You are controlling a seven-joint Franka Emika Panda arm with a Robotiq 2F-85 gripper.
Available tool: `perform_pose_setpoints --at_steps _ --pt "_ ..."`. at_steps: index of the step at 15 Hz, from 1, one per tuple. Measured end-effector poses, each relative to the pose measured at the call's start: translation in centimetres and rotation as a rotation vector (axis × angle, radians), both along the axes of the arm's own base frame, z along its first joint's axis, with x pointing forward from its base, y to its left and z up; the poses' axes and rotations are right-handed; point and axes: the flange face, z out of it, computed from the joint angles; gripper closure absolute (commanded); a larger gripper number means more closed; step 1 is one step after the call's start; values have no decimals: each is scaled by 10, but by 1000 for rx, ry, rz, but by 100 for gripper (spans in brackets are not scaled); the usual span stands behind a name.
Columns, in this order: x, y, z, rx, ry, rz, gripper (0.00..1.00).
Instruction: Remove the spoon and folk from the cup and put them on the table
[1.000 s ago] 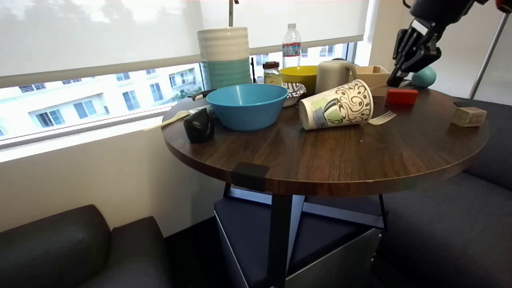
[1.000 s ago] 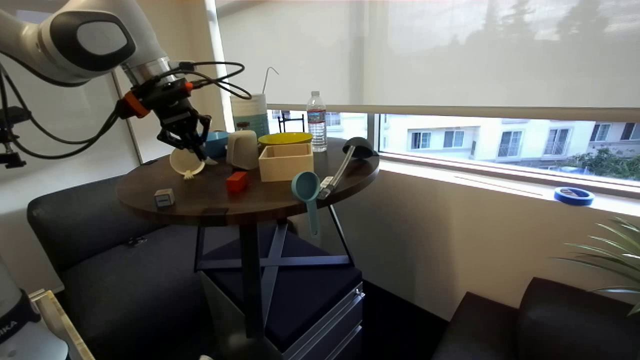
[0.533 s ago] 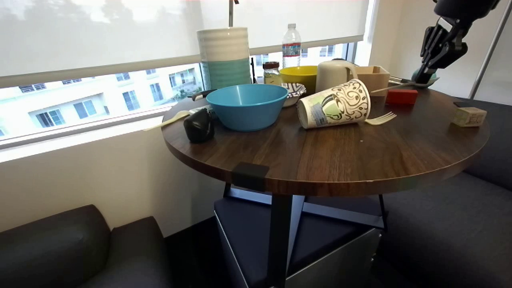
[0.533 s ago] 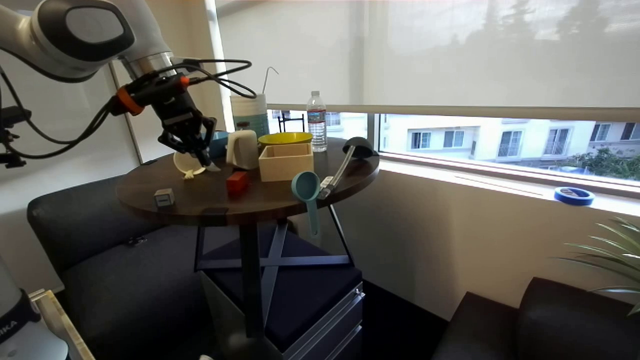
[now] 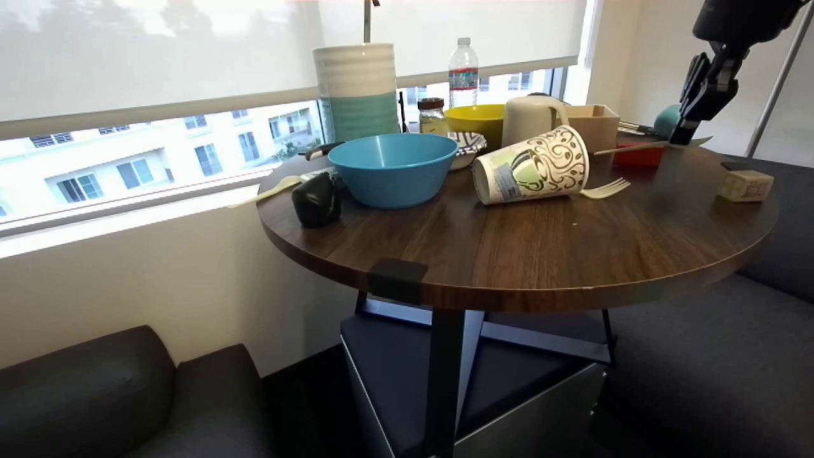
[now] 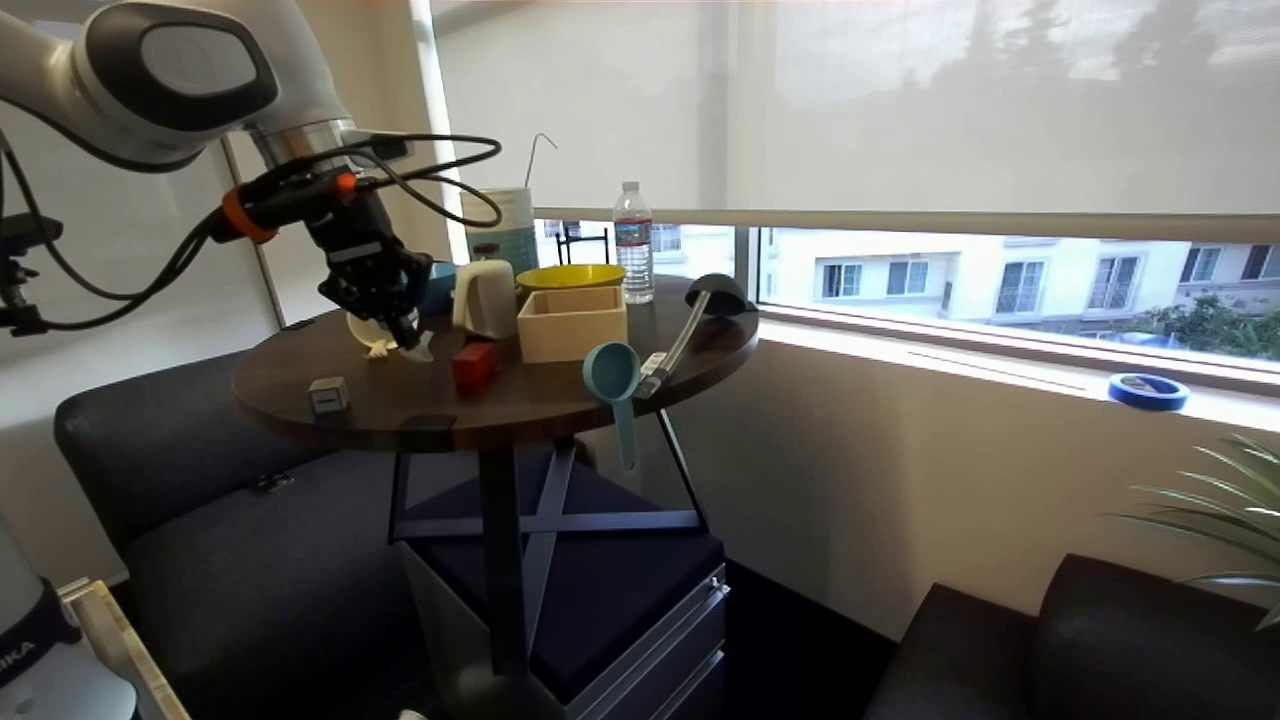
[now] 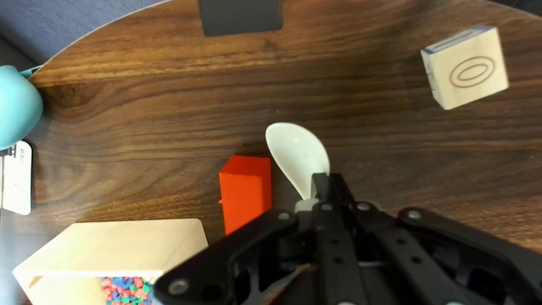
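Note:
The cream patterned cup (image 5: 540, 165) lies on its side on the brown table (image 5: 509, 248); it also shows in an exterior view (image 6: 368, 328), partly behind my gripper. A pale fork (image 5: 607, 189) sticks out of its mouth, tines on or near the table. My gripper (image 7: 328, 180) is shut on a white spoon (image 7: 296, 150), its bowl pointing ahead of the fingertips. In an exterior view the spoon (image 5: 636, 148) is out of the cup, held roughly level by the gripper (image 5: 683, 137), low near the tabletop. Whether the spoon touches the table I cannot tell.
A red block (image 7: 247, 195) lies close beside the spoon. A wooden box (image 7: 127, 245) stands nearby, and a small printed block (image 7: 470, 70) lies farther off. A blue bowl (image 5: 393, 172), a beige pitcher (image 6: 487, 298) and a teal scoop (image 6: 612, 372) are also on the table.
My gripper has moved away from the cup, to the right in an exterior view, pulling the spoon out, and then lowered slightly. The cup shifted slightly; the fork stays in it.

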Motion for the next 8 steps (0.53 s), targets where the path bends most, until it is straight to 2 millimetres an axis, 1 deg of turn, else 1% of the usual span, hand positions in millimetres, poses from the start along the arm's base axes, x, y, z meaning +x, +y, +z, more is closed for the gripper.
perform_pose_setpoints --at_steps 1,2,3,4,5,7,8 --pt "1 1 -3 4 3 -26 99" --pt "2 3 -6 6 8 -51 96" --pt "3 4 -9 8 13 -73 78" --pt "4 6 -13 9 20 -92 76" --pt "5 8 -17 10 27 -109 65" --pt "7 10 -23 12 42 -134 53" --pt "8 12 -27 13 48 -143 45"
